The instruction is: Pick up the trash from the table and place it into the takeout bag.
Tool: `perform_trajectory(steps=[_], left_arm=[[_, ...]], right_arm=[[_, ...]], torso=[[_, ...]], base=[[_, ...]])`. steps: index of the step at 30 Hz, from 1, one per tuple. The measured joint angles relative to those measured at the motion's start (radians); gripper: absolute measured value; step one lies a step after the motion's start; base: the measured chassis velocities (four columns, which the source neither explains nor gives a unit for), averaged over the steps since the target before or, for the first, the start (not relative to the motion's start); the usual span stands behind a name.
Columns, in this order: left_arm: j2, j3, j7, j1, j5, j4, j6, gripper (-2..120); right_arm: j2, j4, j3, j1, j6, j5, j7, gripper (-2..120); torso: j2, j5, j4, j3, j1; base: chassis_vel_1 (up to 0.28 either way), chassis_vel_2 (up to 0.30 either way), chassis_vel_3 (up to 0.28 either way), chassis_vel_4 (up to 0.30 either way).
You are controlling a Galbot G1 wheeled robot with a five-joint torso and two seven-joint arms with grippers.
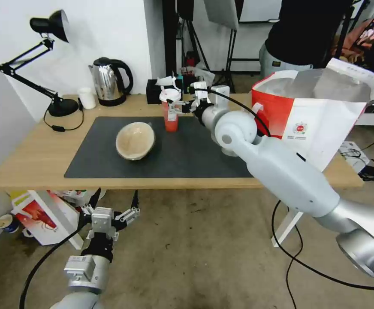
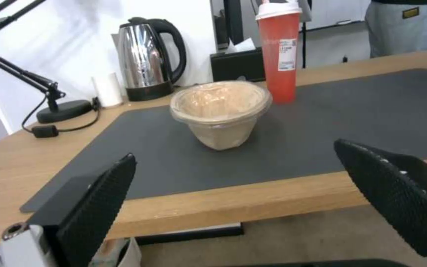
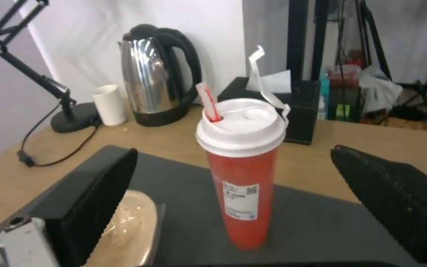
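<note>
Two grippers spread wide: the right gripper (image 1: 175, 107), upper centre, flanks the red drink cup (image 1: 170, 113) untouched; the left gripper (image 1: 113, 205) hangs empty, lower left, in front of the table (image 1: 32, 159).

Right arm stretched far forward and across, elbow bent, wrist level, and the right hand (image 1: 175, 107) spread wide, its two dark fingers (image 3: 92, 193) well apart in the right wrist view. From the head view, the tips seem to sit at mid height, though that's hard to judge. Left arm hangs low in front of the body, left hand (image 1: 112, 205) pointing forward, fingers (image 2: 100, 196) splayed wide.
</note>
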Motion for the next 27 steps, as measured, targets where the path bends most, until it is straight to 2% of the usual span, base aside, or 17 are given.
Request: perform_trajectory(steps=[8, 27], left_arm=[[0.0, 0.0, 0.0, 0.0, 0.0, 0.0, 0.0, 100], [0.0, 0.0, 0.0, 0.0, 0.0, 0.0, 0.0, 100]], right_arm=[[0.099, -0.176, -0.014, 0.054, -0.008, 0.007, -0.018, 100], [0.147, -0.316, -0.034, 0.071, -0.03, -0.018, -0.047, 100]], torso=[[0.0, -0.0001, 0.0002, 0.0, 0.0], [0.0, 0.0, 0.0, 0.0, 0.0]], base=[[0.0, 0.0, 0.0, 0.0], [0.0, 0.0, 0.0, 0.0]])
